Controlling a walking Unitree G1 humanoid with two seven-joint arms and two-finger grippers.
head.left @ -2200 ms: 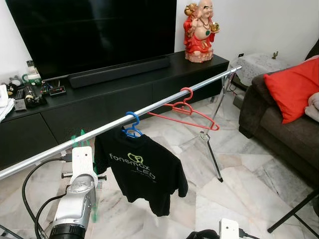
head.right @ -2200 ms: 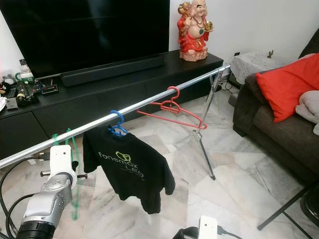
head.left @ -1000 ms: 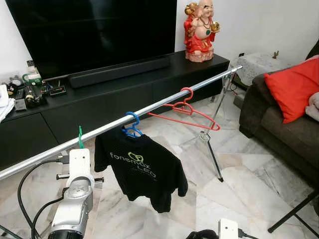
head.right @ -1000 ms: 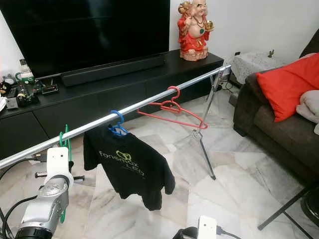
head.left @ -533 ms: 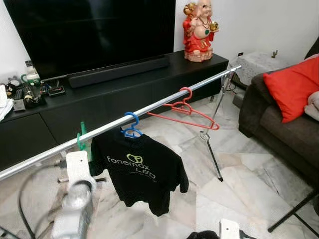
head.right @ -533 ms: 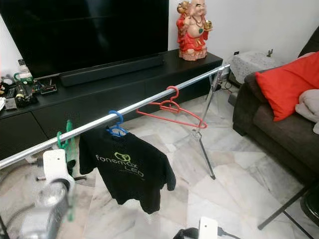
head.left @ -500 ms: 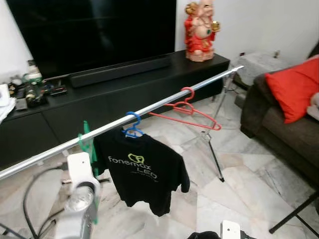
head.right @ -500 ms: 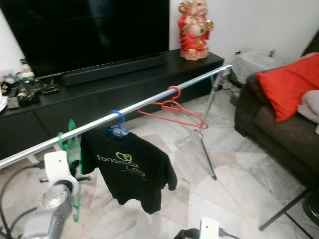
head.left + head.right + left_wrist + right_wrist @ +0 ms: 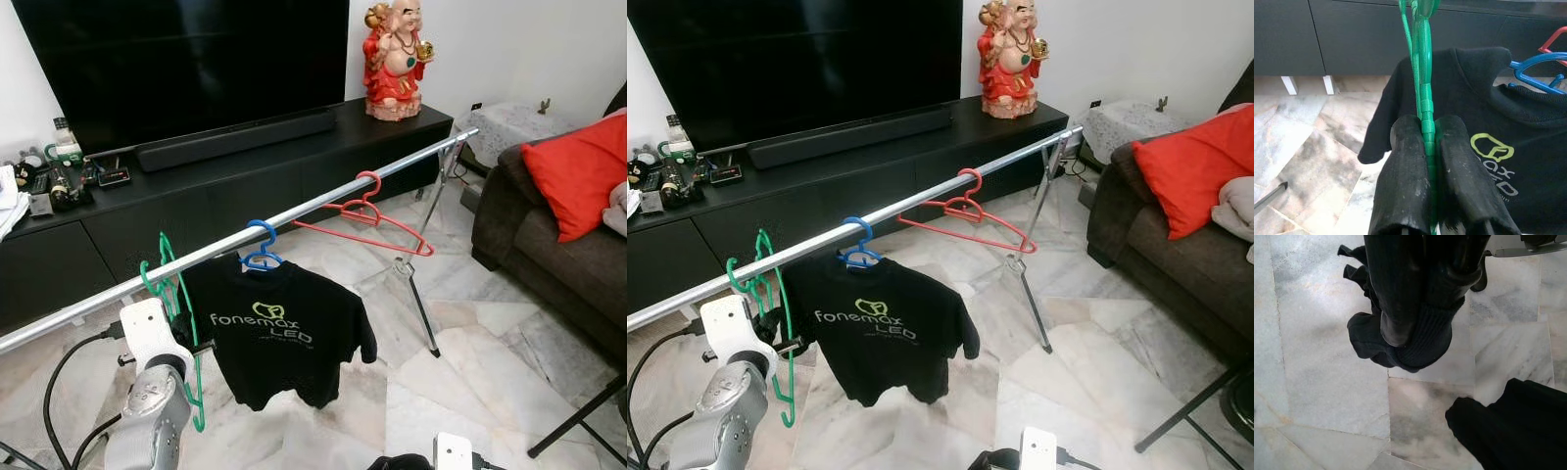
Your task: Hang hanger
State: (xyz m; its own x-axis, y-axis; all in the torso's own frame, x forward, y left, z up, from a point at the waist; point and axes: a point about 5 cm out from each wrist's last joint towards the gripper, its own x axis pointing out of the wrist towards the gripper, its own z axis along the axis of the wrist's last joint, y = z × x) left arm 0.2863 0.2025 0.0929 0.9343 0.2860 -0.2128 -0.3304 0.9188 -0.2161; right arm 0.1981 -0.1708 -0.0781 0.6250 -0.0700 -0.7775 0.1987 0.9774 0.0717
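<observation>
A living room with a marble floor (image 9: 470, 343), a big TV (image 9: 186, 59) on a long black cabinet (image 9: 245, 186), a red statue (image 9: 395, 59) and a sofa (image 9: 549, 245) with a red pillow (image 9: 578, 171). A shiny rail (image 9: 294, 215) runs across the room.

The left gripper (image 9: 1426, 142) is just under the rail, at its near end. Its two black fingers (image 9: 1405, 166) are pressed tight on the green hanger (image 9: 176, 313). The hanger's hook sits over the rail right above the gripper.

Just beside the gripper, further along the rail, a black shirt (image 9: 279, 328) hangs on a blue hanger (image 9: 261, 250). Past that hangs a red hanger (image 9: 367, 215) with nothing on it.

The right gripper (image 9: 1415, 328) hangs low over the floor. It is squeezing a dark cloth (image 9: 1400, 342).
</observation>
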